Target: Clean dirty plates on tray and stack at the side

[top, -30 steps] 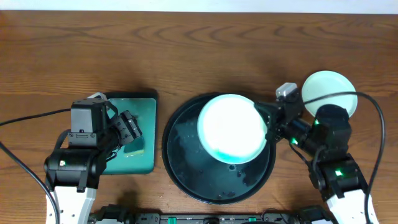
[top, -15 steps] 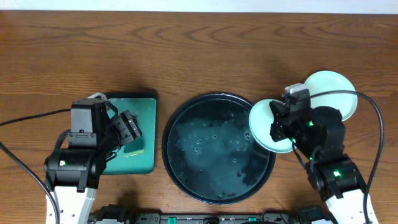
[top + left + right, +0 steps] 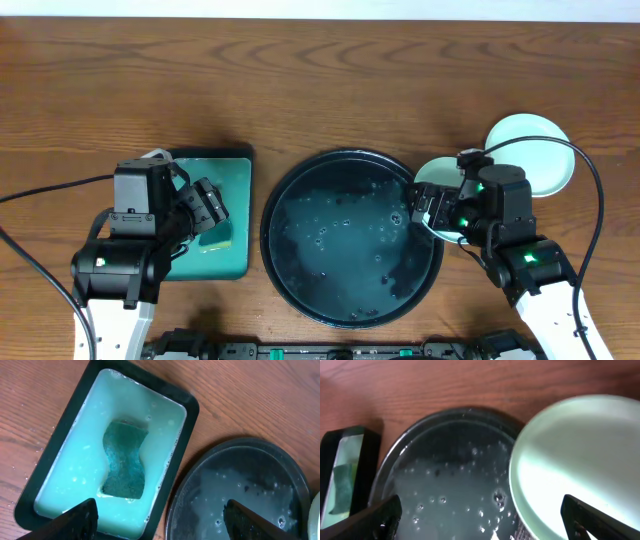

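Note:
The black tray (image 3: pixel 340 290) lies mid-table, wet with bubbles and with no plate on it; in the right wrist view the tray (image 3: pixel 445 475) fills the left. A pale plate (image 3: pixel 434 173) lies at the tray's right rim, mostly hidden under my right gripper (image 3: pixel 425 208). That gripper (image 3: pixel 490 520) hangs open above it, and the plate (image 3: pixel 570 450) lies loose below, touching neither finger. A second pale mint plate (image 3: pixel 535 145) rests on the table at the back right. My left gripper (image 3: pixel 207 208) hovers open over the teal tray, holding nothing.
A teal-green rectangular tray (image 3: pixel 225 170) left of the black tray holds soapy water and a green sponge (image 3: pixel 124 460). Its dark rim (image 3: pixel 65 445) nearly meets the black tray (image 3: pixel 240 485). Cables run along both table sides.
The right gripper carried the pale plate from above the tray rightward to its right rim, then opened and let it go. The left arm has not moved.

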Motion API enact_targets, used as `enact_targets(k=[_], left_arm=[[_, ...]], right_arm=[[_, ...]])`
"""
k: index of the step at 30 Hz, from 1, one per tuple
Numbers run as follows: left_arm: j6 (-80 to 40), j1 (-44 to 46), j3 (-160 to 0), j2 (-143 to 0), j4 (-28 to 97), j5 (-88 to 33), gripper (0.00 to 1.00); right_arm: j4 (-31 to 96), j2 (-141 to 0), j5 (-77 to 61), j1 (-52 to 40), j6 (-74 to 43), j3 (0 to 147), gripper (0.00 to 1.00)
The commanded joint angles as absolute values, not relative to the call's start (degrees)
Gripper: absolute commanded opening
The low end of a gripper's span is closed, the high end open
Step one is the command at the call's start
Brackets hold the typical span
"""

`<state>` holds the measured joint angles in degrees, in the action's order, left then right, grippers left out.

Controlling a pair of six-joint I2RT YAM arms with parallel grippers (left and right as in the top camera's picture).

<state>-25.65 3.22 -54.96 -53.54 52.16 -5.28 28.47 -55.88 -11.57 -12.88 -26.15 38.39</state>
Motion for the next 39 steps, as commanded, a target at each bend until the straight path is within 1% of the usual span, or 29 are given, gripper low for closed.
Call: enact_targets(k=[1,2,4,11,13,16,23,29,35,37,39], left_arm=[[-25.71,3.42,-56.01,-54.50,52.27,-5.39,0.81],[-25.71,3.42,-56.01,-54.74,52.29,-5.41,0.81],[-25.71,3.42,-56.01,-55.35,52.34,-5.41,0.81],[-25.71,3.46,-56.01,-56.99,52.42,-5.41,0.81],[-25.71,3.46,-56.01,-57.45,52.47,-5.41,0.81],[-25.71,3.64,-56.01,-57.91,52.45,-5.41,0.81],[-25.71,3.64,-56.01,-57.98,52.45,-5.41,0.81],[-25.71,3.64,-56.01,-57.98,52.49,-5.39,0.82],[-25.71,3.64,-56.01,-57.98,52.40,-5.39,0.81],[-25.71,3.64,-56.01,-57.98,52.42,-5.39,0.81],[-25.71,3.64,-56.01,-57.98,52.42,-5.39,0.81]], right_arm=[[32.84,-55.72,-5.15,-9.96,-39.18,38.63,0.99],[36.14,-55.72,-1.08,-8.32,-45.36,38.63,0.99],[40.97,-55.75,2.79,-5.34,-51.42,38.63,0.99],[51.00,-55.79,5.76,7.84,-56.38,38.63,0.99],[51.20,-55.81,5.87,11.38,-56.40,38.61,0.99],[49.89,-56.64,6.22,14.35,-56.07,38.52,0.99],[41.25,-64.55,4.03,14.92,-51.51,37.98,0.95],[34.61,-73.01,0.71,14.92,-50.54,37.98,0.83],[31.38,-80.64,-4.49,14.87,-50.54,37.98,0.78],[30.06,-82.81,-6.39,14.57,-50.52,37.98,0.72],[28.62,-84.64,-8.16,13.82,-50.52,37.98,0.63]])
